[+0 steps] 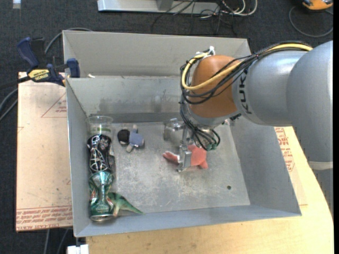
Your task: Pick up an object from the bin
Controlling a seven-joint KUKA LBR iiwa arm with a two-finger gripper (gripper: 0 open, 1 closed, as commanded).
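Red flat thing lies mid-bin, just right of frame centre. The gripper is down on its left part, with red showing on both sides of the tip. Can't tell if the gripper is open or closed, or whether it has a grip.

Left of it, apart: small black object touching a blue-grey figure.

Along the left wall of the bin, top to bottom: clear cup, black patterned can, green can, green toy dinosaur.

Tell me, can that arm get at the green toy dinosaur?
Probably yes: the green dinosaur lies uncovered, with bare floor between it and the gripper. It lies against a green can near the bin's front wall, which might crowd the approach.
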